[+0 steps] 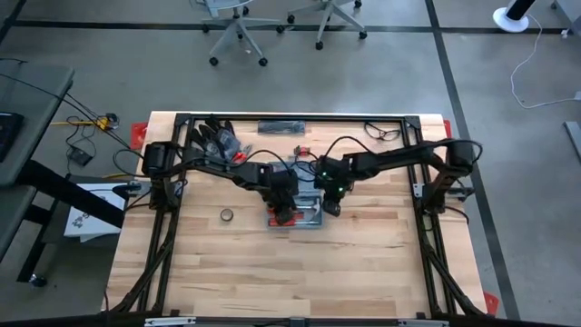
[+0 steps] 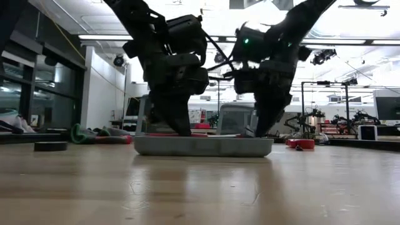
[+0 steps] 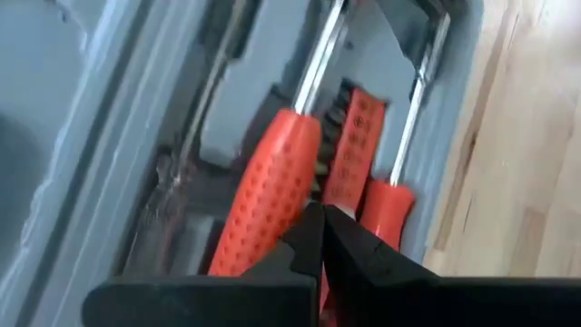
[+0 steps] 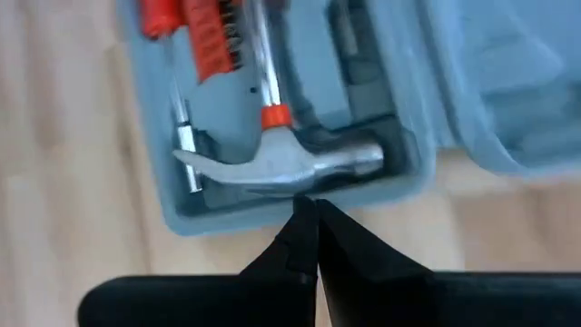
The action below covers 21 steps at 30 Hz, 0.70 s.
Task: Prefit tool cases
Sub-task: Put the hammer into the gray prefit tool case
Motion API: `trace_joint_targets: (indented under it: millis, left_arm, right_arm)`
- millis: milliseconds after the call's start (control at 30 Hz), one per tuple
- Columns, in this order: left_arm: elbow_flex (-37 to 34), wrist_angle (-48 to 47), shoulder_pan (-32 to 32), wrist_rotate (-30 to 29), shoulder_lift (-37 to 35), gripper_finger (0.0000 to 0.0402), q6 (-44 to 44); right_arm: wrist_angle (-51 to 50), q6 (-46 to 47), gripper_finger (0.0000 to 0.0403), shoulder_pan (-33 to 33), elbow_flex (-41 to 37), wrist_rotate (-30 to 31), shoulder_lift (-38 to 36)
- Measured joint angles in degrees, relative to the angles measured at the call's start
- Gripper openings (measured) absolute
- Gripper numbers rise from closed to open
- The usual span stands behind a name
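Note:
The blue-grey tool case [image 1: 309,218] lies open at the table's middle, its tray [image 2: 203,146] flat on the wood. In the tray lie red-handled tools [image 3: 272,182] and a hammer, whose steel head [image 4: 290,168] sits at one end. The lid [image 4: 508,82] lies open on the far side. My left gripper [image 3: 320,218] is shut, tips down over the red handles at the tray's left part [image 1: 283,214]. My right gripper [image 4: 307,207] is shut too, tips at the hammer head by the tray's end wall [image 1: 333,207]. My left gripper comes slanting down from above, its shut fingertips [image 3: 309,227] at the red handle [image 3: 281,173] of a tool lying in the tray. I cannot tell whether they touch it. My right gripper slants down likewise, its shut fingertips [image 4: 300,222] at the hammer head's edge [image 4: 304,186] beside the tray's wall. Whether they touch cannot be told.
A small tape roll [image 1: 226,214] lies left of the case. Dark gloves [image 1: 215,141] sit at the far left, a flat black item [image 1: 283,125] and a pair of glasses along the far edge. A small red thing [image 1: 303,150] lies behind the case.

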Motion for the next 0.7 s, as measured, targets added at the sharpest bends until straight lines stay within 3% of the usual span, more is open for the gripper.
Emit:
trace_joint_targets:
  millis: [100,300,433,567,700]
  left_arm:
    - [0.0,0.05,0.0,-0.06,0.0,0.0,0.16]
    - [0.0,0.43,0.37,-0.26,0.0,0.0,2.19]
    - [0.0,1.38,1.28,-0.07,0.0,0.0,2.47]
    - [0.0,2.5,1.99,0.41,0.0,0.0,2.48]
    - [-0.02,3.35,2.29,-0.02,0.09,0.0,2.47]
  right_arm:
    - [-0.45,0.84,0.0,-0.29,-0.03,3.76,-4.25]
    - [0.72,0.68,0.0,0.24,0.0,2.96,-7.46]
    - [3.38,0.38,0.0,1.22,0.02,1.81,-3.78]
    - [7.94,0.86,0.0,2.24,0.2,-4.22,2.76]
    - [9.26,1.27,0.0,2.75,0.59,-6.32,7.98]
